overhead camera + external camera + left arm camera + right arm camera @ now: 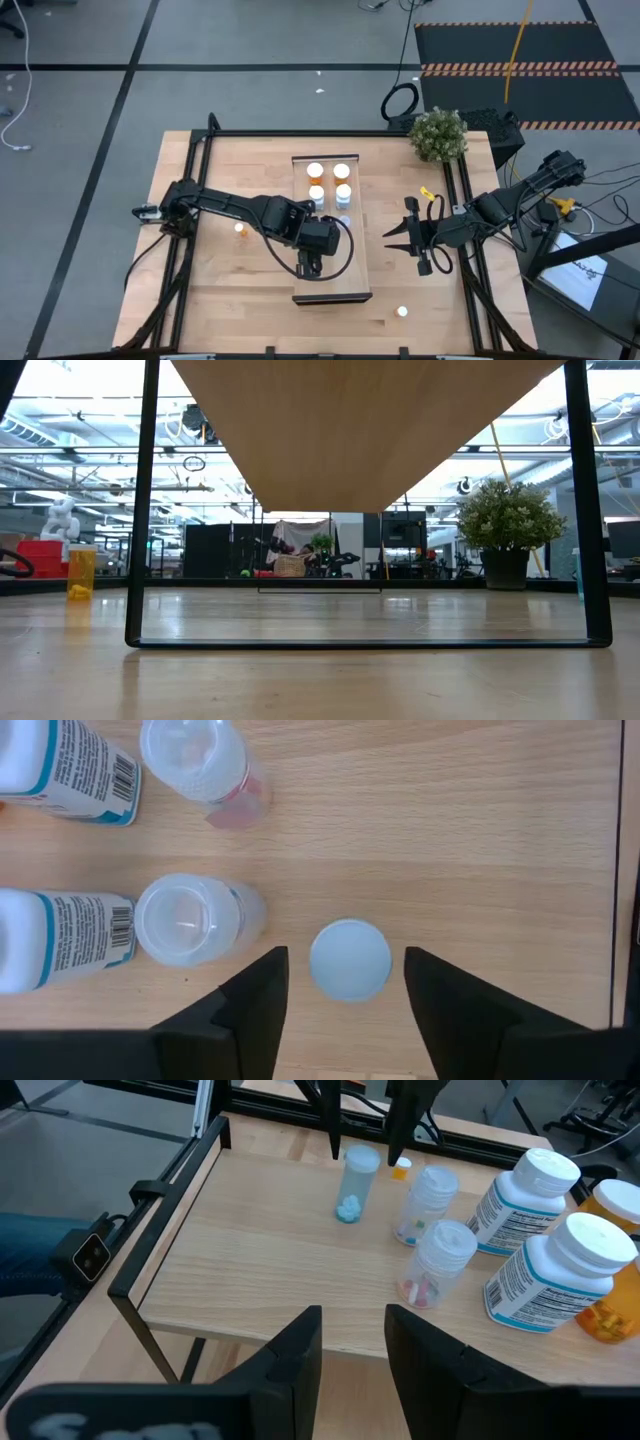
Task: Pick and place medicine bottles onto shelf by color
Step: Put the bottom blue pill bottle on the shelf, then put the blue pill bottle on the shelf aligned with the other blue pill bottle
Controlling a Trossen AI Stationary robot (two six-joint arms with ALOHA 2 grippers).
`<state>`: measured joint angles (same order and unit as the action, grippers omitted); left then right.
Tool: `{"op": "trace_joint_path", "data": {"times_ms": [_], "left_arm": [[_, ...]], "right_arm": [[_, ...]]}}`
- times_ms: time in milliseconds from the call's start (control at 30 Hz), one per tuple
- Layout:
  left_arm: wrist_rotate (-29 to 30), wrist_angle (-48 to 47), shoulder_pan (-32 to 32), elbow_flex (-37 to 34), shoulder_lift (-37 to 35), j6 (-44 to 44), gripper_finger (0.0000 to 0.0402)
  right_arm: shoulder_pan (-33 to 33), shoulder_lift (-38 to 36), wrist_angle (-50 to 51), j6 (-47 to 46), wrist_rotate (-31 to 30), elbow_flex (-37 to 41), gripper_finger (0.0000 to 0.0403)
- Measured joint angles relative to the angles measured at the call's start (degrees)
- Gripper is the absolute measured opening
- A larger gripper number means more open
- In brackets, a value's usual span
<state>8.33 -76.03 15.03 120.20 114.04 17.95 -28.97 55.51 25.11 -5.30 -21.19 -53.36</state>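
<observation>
While the left gripper holds its jaws open around a clear blue-tinted bottle on the shelf, the right gripper waits over the desk, jaws slightly apart and empty.

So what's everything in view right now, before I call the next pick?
shelf: one, light wood, table centre
orange bottles: two, on the shelf's far end
white bottles: two, blue labels, beside the orange pair
clear bottles with pink pills: two, next along the shelf
clear bottle with blue pills: one, mid-shelf
loose orange bottle: one, on the table left of the shelf
loose white-capped bottle: one, near right corner
plant: one, green, far right
left gripper: open, astride the blue-pill bottle
right gripper: open, empty, right of the shelf
</observation>
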Motion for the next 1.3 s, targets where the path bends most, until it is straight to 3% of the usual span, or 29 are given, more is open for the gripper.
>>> {"op": "trace_joint_path", "data": {"times_ms": [467, 967, 1167, 1300], "left_arm": [[0.0, 1.5, 0.0, 0.0, 0.0, 0.1, 0.0157], [-0.1, 3.8, 1.3, 0.0, -1.0, -0.8, 0.0152], [5.5, 5.9, 3.5, 0.0, -3.7, -0.7, 0.0154], [14.3, 5.6, 5.7, 0.0, -5.9, -2.1, 0.0154]], "right_arm": [[0.0, 0.0, 0.0, 0.0, 0.0, 0.0, 0.0105], [0.0, 0.0, 0.0, 0.0, 0.0, 0.0, 0.0105], [0.0, 0.0, 0.0, -0.7, 0.0, 0.0, 0.0105], [0.0, 0.0, 1.5, -3.9, 0.0, 0.0, 0.0105]]}}
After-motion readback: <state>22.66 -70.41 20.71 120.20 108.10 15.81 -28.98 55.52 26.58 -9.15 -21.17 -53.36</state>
